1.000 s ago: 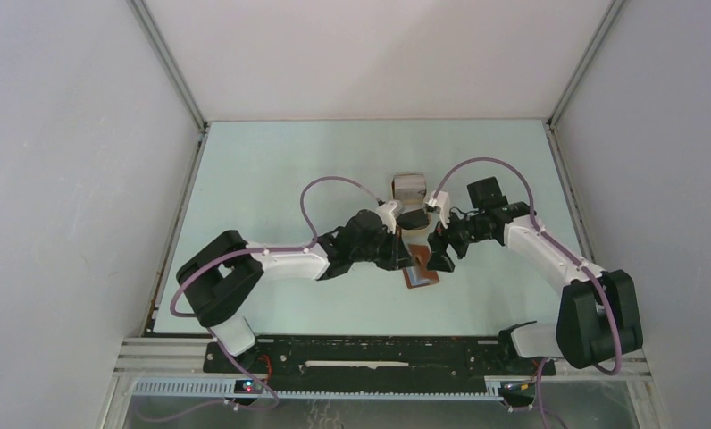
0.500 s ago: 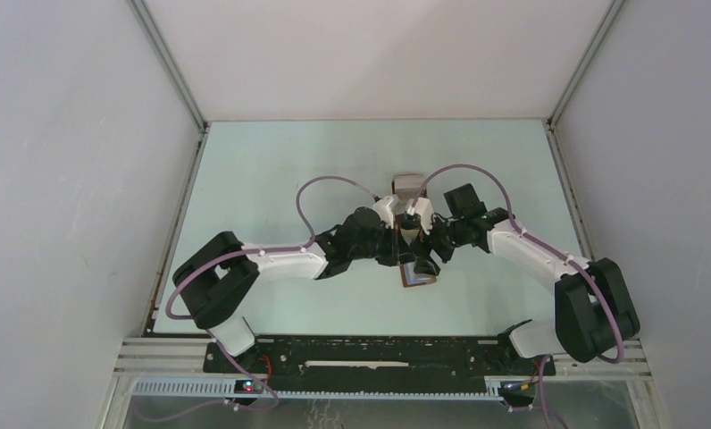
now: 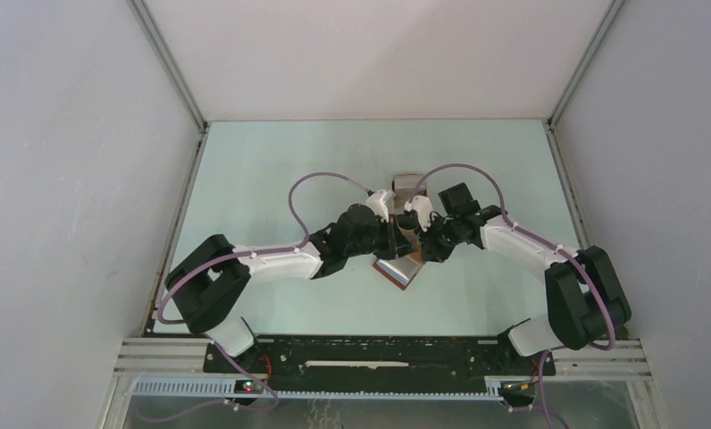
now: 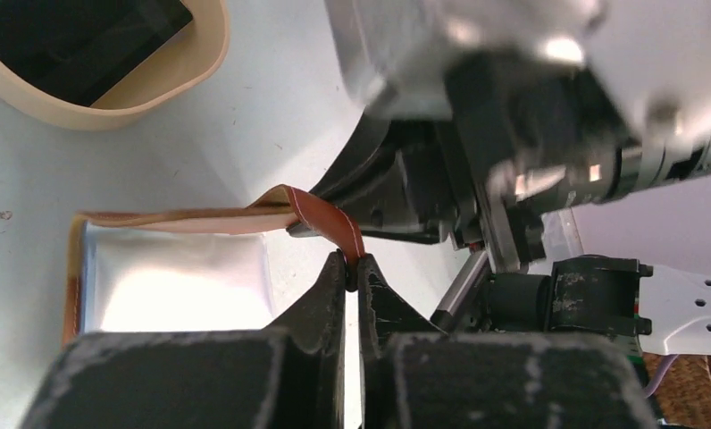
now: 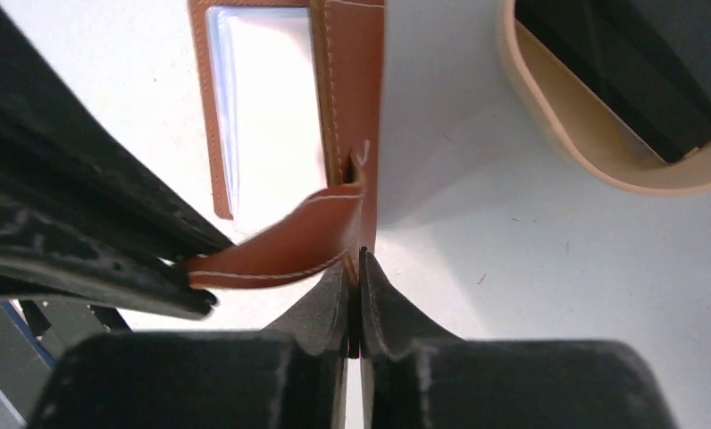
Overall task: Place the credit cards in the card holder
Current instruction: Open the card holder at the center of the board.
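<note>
Card holder [image 3: 400, 268] lies opened out on the table [image 3: 271, 179] at its middle, just ahead of the two wrists, and both arms have hold of it. The left gripper [image 4: 353, 268] has its jaws pressed together on the curled edge of a brown leather flap [image 4: 325, 214]. The right gripper [image 5: 355, 268] pinches the leather from the opposite side, jaws closed on the stitched edge beside the spine. Between them the clear window pocket [image 5: 271, 116] faces up, its long axis running straight away from the right wrist.

The credit cards [image 5: 638, 63] are not in the holder yet. They sit as a dark stack in the tan tray [image 5: 548, 134], which lies just beyond the holder on the side away from the arm bases and does not touch it. From above, the tray looks about equally near to either gripper, perhaps slightly nearer the right one, though the arms hide too much to be sure. On this showing, one gripper needs to let go and reach past the holder to the tray while the other holds the flap up.
</note>
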### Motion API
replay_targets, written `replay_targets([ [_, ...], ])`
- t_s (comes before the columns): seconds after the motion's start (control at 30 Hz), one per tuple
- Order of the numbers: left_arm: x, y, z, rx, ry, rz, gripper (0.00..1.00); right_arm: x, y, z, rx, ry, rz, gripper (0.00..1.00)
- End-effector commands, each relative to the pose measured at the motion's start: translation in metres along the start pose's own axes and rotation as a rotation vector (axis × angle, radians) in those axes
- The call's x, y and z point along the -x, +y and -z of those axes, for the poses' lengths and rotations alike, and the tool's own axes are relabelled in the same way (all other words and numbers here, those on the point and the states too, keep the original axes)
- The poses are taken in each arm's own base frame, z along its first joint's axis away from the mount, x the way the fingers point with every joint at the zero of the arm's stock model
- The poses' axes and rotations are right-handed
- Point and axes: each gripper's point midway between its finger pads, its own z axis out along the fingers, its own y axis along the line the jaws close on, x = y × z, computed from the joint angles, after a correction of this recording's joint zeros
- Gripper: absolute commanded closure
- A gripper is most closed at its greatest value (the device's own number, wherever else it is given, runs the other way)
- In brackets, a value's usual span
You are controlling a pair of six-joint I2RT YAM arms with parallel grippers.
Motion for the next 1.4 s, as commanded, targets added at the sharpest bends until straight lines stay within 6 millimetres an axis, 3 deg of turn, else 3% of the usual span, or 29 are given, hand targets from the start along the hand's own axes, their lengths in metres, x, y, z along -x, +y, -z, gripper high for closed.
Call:
replay_targets([
  [0.0, 0.020, -0.019, 0.015, -0.085, -0.091, -0.008, 0.89, 0.015, -0.016, 0.008, -0.018, -0.047, -0.083, 0.96],
  [0.03, 0.019, -0.017, 0.016, -0.082, -0.097, -0.008, 0.86, 0.015, -0.018, 0.009, -0.009, -0.054, -0.111, 1.00],
  [0.2, 0.017, -0.008, 0.029, -0.073, -0.139, -0.019, 0.69, 0.011, -0.015, 0.011, 0.090, -0.067, -0.211, 1.00],
  [0.37, 0.012, 0.002, 0.032, -0.066, -0.151, -0.035, 0.60, 0.010, -0.005, 0.011, 0.249, -0.046, -0.309, 1.00],
  [0.53, 0.011, 0.007, 0.019, -0.121, -0.143, -0.022, 0.58, -0.005, -0.011, 0.006, 0.369, 0.036, -0.480, 1.00],
  [0.7, 0.011, 0.005, -0.004, -0.147, -0.104, -0.019, 0.57, -0.015, -0.019, 0.006, 0.355, 0.060, -0.537, 1.00],
  [0.9, 0.006, 0.018, -0.029, -0.114, -0.061, -0.012, 0.68, -0.024, -0.024, 0.001, 0.317, 0.101, -0.557, 1.00],
  [1.1, -0.015, 0.047, -0.043, -0.023, 0.014, -0.018, 0.70, -0.028, -0.030, 0.000, 0.285, 0.115, -0.556, 0.94],
  [1.37, -0.055, 0.096, -0.050, 0.117, 0.125, -0.054, 0.64, -0.026, -0.040, 0.007, 0.210, 0.105, -0.511, 0.72],
])
